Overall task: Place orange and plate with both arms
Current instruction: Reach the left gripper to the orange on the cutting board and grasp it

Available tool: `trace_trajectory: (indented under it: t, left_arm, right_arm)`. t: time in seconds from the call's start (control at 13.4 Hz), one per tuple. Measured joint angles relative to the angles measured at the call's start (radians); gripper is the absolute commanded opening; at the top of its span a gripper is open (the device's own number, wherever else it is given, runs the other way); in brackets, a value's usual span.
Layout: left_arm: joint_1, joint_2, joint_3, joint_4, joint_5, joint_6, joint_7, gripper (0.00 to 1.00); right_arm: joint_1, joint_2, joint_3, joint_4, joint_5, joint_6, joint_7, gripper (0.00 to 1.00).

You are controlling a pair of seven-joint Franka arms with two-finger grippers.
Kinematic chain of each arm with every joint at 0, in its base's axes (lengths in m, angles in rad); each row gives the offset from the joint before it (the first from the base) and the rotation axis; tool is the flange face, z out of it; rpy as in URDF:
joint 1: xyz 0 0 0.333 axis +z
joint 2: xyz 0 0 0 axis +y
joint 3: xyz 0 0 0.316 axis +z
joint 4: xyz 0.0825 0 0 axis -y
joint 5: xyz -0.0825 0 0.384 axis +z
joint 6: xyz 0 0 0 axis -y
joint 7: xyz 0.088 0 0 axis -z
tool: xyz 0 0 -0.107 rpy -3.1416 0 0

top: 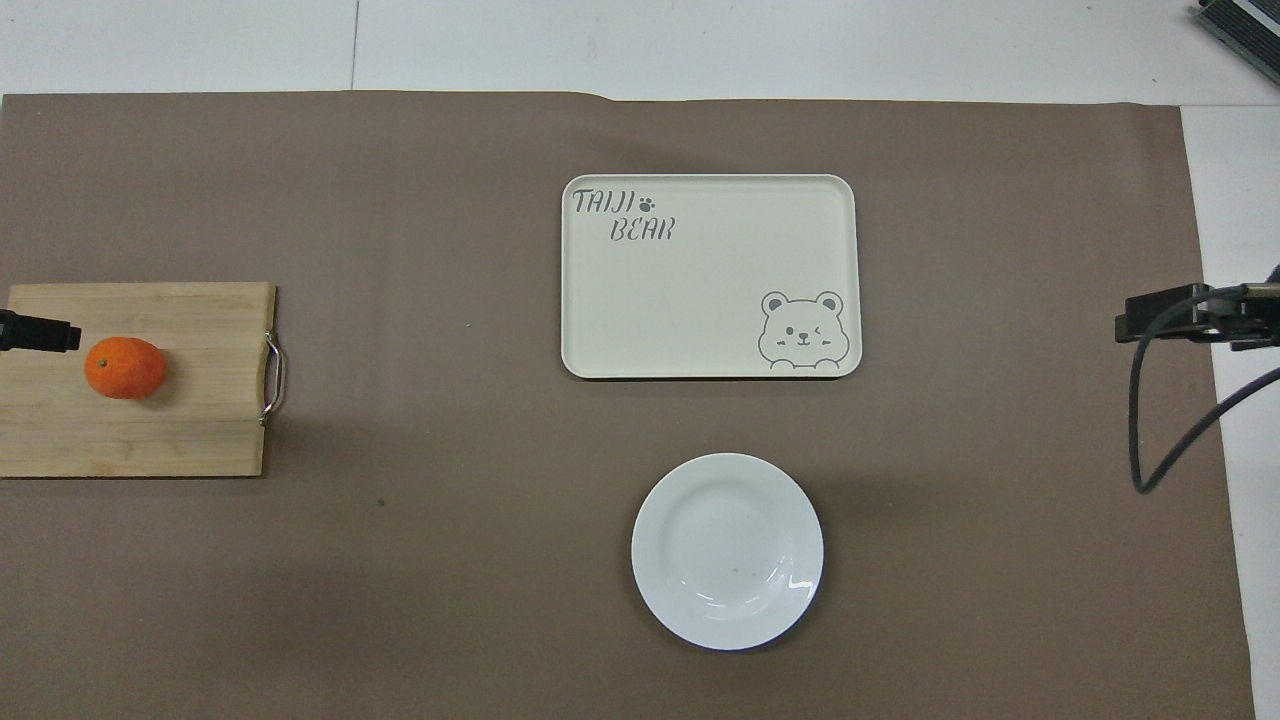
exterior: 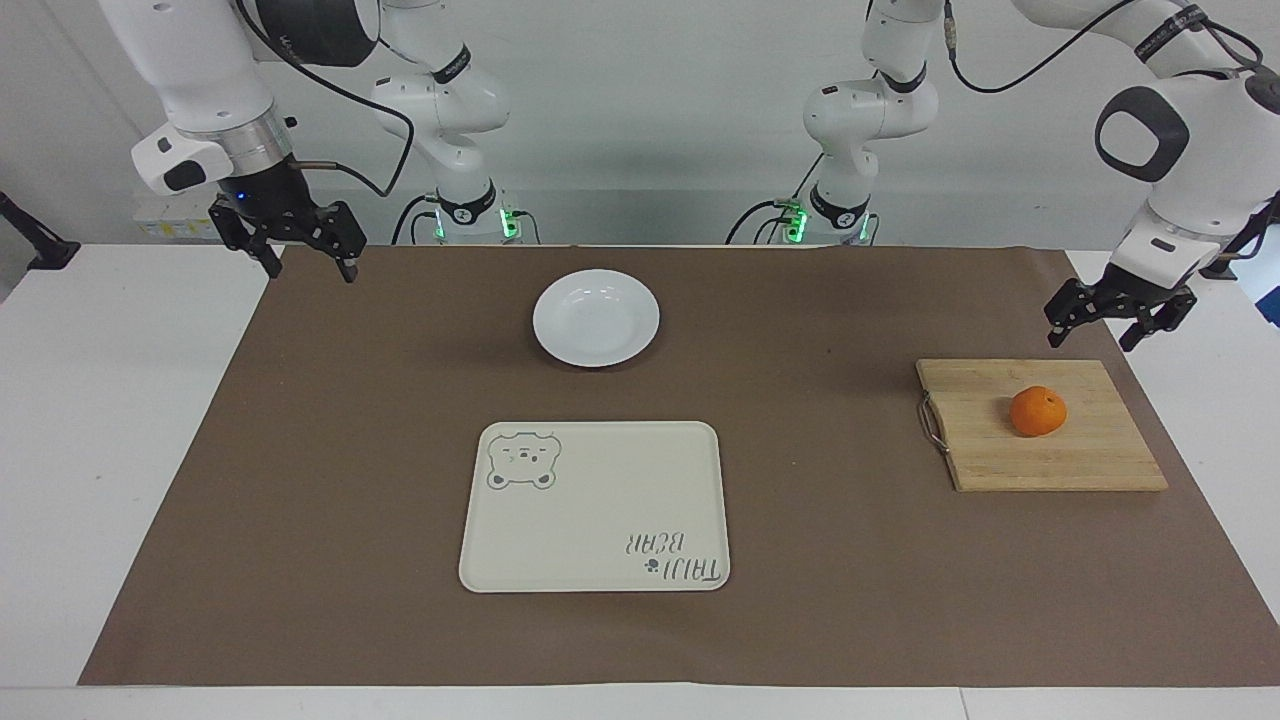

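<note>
Left gripper (exterior: 1108, 322), jaws apart, hangs well above the orange (exterior: 1038, 411), off to its side; right gripper (exterior: 296, 243) waits, jaws apart. Off-centre closure could roll the fruit.

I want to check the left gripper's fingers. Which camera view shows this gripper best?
The facing view: the left gripper shows whole there, open, in the air above the cutting board. The overhead view shows only one black tip by the orange.
</note>
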Motion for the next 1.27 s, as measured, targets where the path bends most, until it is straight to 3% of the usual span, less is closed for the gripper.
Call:
trace_trajectory:
  t: [0.3, 0.67, 1.27]
  left_arm:
    - [0.023, 0.078, 0.0, -0.08, -0.004, 0.127, 0.019, 1.0]
    - [0.037, 0.188, -0.001, -0.086, -0.013, 0.205, 0.019, 1.0]
    - [0.04, 0.218, -0.001, -0.114, -0.032, 0.24, 0.02, 1.0]
  right_arm:
    - [0.0, 0.0, 0.0, 0.0, 0.0, 0.0, 0.0, 1.0]
    - [0.0, 0.0, 0.0, 0.0, 0.0, 0.0, 0.0, 1.0]
    - [0.0, 0.0, -0.001, 0.0, 0.0, -0.002, 0.0, 1.0]
